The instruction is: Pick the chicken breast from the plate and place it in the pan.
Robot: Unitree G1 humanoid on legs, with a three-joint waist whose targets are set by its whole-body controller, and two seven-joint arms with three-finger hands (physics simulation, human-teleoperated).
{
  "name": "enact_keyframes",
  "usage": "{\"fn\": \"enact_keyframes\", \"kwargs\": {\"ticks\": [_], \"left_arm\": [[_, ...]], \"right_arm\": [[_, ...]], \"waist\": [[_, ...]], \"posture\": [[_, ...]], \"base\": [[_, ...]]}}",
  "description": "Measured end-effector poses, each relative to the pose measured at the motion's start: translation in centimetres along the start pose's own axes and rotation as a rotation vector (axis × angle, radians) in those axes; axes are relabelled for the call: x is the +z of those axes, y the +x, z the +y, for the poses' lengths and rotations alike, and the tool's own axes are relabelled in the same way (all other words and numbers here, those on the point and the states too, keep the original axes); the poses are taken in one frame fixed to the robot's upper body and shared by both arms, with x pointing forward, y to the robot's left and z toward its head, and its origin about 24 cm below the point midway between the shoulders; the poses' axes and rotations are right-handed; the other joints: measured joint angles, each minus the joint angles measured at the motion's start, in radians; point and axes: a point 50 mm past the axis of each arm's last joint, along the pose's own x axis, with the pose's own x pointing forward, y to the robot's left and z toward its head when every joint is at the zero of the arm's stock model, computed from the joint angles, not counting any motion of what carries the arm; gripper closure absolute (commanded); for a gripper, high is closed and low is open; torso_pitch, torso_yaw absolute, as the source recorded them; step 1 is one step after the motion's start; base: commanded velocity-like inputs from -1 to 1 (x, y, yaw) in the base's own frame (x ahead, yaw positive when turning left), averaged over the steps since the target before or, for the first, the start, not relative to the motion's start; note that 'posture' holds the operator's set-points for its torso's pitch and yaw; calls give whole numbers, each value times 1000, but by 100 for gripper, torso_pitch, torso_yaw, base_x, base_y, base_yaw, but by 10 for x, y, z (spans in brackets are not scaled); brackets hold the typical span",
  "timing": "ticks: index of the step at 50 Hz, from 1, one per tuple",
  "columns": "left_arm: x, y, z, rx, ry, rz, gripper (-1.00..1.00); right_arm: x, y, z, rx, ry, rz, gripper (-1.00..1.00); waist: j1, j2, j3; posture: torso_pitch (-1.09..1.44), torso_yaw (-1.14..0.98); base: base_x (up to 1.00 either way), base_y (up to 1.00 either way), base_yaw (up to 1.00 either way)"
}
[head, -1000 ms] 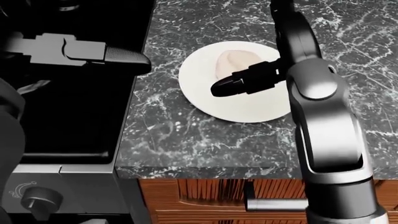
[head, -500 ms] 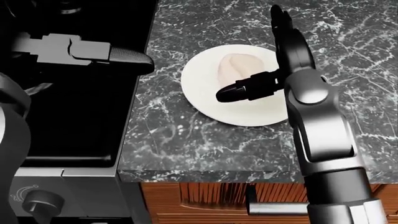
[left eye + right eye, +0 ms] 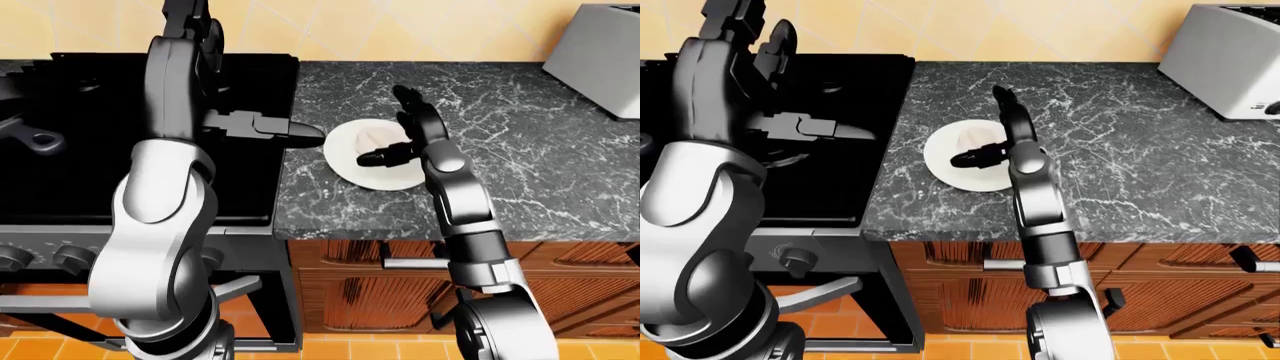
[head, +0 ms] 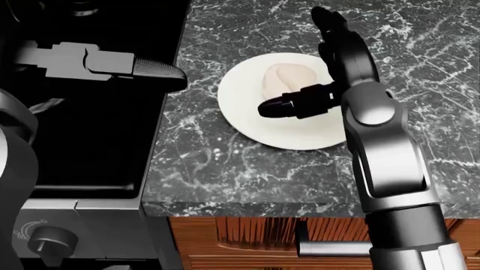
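Observation:
A pale chicken breast (image 4: 279,77) lies on a white plate (image 4: 247,115) on the dark marble counter. My right hand (image 4: 304,64) is open over the plate's right side. Its thumb (image 4: 288,105) lies across the plate just below the chicken, and its fingers (image 4: 333,39) stand up at the chicken's right. My left hand (image 3: 240,82) is open above the black stove (image 4: 90,146), with its thumb (image 4: 146,68) pointing toward the plate. A dark pan handle (image 3: 35,139) shows at the left edge of the left-eye view. The pan's body is hard to tell from the stove.
A silver toaster (image 3: 1225,60) stands at the counter's top right. Stove knobs (image 4: 49,242) and a drawer handle (image 4: 333,247) sit below the counter edge. The plate is close to the seam between stove and counter.
My right hand's fingers have leaned a little left toward the chicken, with the thumb staying across the plate. The left hand has hardly moved. The view shifted slightly.

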Motion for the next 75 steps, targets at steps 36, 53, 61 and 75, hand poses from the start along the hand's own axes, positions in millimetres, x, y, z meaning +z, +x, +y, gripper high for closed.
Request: {"fn": "enact_keyframes", "kwargs": {"ticks": [36, 53, 61, 75], "left_arm": [[-2, 0, -1, -4, 0, 3, -100], [0, 0, -1, -3, 1, 0, -100], [-1, 0, -2, -5, 0, 2, -100], [0, -1, -2, -6, 0, -1, -100]], "right_arm": [[-15, 4, -3, -14, 0, 31, -61], [-15, 4, -3, -15, -13, 30, -52], [-16, 4, -4, -18, -13, 31, -52], [-16, 4, -3, -22, -24, 30, -48]], "waist": [[-2, -1, -5], [-1, -1, -5], [0, -2, -5], [0, -3, -5]], "posture": [[0, 0], [0, 0], [0, 0], [0, 0]], "base": [[0, 0, 0], [0, 0, 0], [0, 0, 0], [0, 0, 0]]}}
